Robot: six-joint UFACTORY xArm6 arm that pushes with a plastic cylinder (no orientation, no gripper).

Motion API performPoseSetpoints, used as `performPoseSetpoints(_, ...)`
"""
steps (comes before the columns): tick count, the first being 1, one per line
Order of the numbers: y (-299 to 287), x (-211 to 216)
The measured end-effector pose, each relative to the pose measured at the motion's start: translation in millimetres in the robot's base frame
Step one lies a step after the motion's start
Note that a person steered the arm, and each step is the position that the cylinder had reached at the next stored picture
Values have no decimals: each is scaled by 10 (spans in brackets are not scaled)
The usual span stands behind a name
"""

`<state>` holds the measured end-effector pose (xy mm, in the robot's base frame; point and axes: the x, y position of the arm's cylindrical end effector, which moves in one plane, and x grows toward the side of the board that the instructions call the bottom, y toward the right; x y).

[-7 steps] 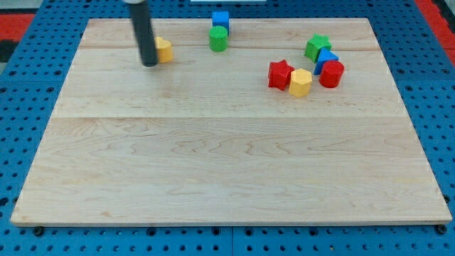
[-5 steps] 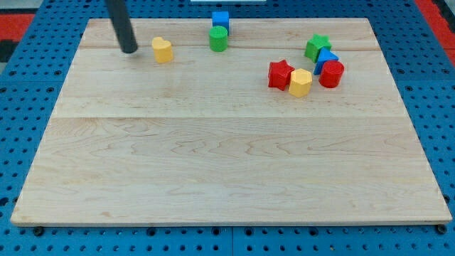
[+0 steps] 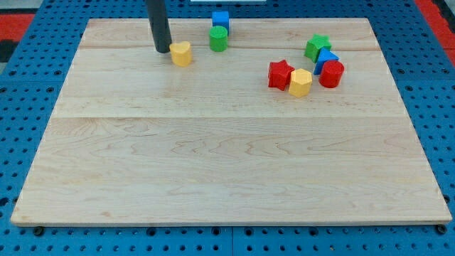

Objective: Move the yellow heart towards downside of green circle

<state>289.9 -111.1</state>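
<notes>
1. My tip (image 3: pixel 163 50) holds nothing; it sits just beside the yellow heart (image 3: pixel 182 53), on the heart's left and slightly above in the view.
2. The yellow heart lies left of and a little below the green circle (image 3: pixel 218 39), apart from it.
3. Judging by this, the task is partly done: the heart has yet to get below the circle, rightward and down.
4. A blue cube (image 3: pixel 220 19) sits just above the circle.

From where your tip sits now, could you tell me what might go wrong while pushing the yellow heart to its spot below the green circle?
My tip sits at the yellow heart's upper left, so the heart may slip off sideways instead of travelling straight. The green circle lies close on the view's right, so an overshoot could knock it into the blue block behind it. Both stand near the board's top edge.
</notes>
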Motion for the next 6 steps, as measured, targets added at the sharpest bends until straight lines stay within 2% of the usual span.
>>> performPoseSetpoints(2, 662, 197)
performPoseSetpoints(3, 758, 251)
performPoseSetpoints(4, 420, 580)
performPoseSetpoints(5, 771, 816)
performPoseSetpoints(6, 1144, 844)
